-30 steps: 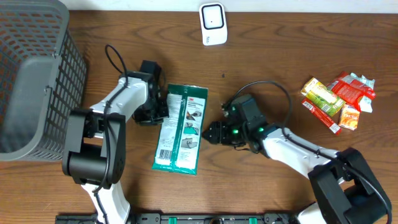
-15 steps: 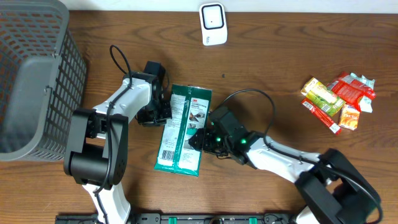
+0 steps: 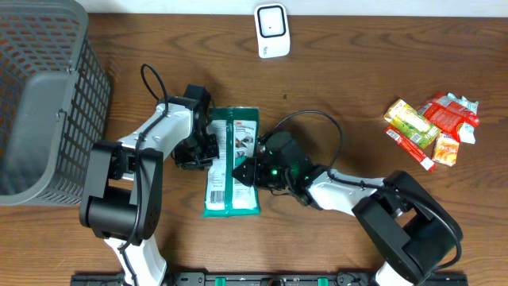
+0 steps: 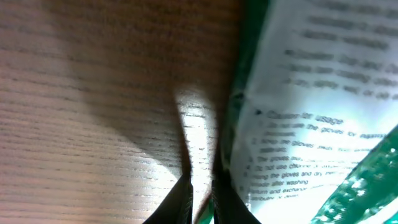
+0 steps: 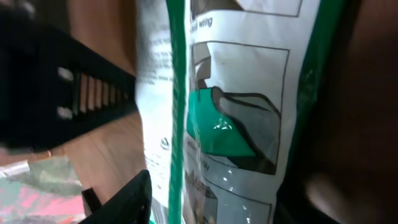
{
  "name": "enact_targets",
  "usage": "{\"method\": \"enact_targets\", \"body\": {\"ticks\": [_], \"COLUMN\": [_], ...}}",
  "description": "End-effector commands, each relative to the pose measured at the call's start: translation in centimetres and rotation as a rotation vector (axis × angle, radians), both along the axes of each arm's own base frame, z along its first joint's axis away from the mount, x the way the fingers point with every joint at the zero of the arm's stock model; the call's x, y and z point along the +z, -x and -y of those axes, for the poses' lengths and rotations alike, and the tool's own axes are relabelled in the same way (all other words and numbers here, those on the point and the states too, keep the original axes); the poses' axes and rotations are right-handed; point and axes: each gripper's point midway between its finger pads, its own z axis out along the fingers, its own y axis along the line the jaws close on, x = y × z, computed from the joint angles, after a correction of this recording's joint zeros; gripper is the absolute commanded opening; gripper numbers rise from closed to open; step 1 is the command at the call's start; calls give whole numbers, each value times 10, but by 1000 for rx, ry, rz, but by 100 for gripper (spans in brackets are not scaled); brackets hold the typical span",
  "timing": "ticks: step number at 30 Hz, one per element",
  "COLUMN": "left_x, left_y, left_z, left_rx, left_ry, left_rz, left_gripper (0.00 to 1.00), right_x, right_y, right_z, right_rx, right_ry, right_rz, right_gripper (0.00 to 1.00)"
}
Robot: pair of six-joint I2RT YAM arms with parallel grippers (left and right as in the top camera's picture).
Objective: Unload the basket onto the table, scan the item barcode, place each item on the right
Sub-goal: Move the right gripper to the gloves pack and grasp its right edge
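1. The brown surface is carrying everything.
2. The green and white packet is lying in the middle, its long side running from 12 to 6 o'clock.
3. The left tool is sitting at the packet's 9 o'clock edge, squeezed almost closed. I cannot tell if it is pinching that edge.
4. The right tool is touching the 3 o'clock edge. It is standing about half open. Both tools are about equally near.
5. The white scanner is waiting at 12 o'clock, well apart, so I think the packet is needing a lift that way.
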Motion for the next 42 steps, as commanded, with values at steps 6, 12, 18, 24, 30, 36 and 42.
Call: {"method": "enact_targets", "body": {"ticks": [6,12,18,24,30,36,42], "left_x": [-33,-35,-36,-36,-36,-36,-36], "left_y": [30,26,23,22,21,20,20], "left_z": [-3,5,12,12,13,13,14], "left_rx": [-20,-46,-65,-73,-99,-98,-98], "left_ry": [-38,-31,-27,-23,-14,-14,-13], "left_rz": [-110,-80,-61,-54,-49,-46,-45], "left_gripper": [15,16,16,16,17,16,16], "right_x": [8,5,2,2,1,0,7], "right_y": [-16,-1,1,8,7,4,-1], "right_z": [-2,-4,-3,-8,-10,-9,-13], "right_rx": [66,116,139,170,185,169,167], "right_ry": [-4,-21,-2,-1,16,30,12], "right_rz": [179,118,137,150,189,203,239], "right_gripper": [50,63,31,35,29,30,30]}}
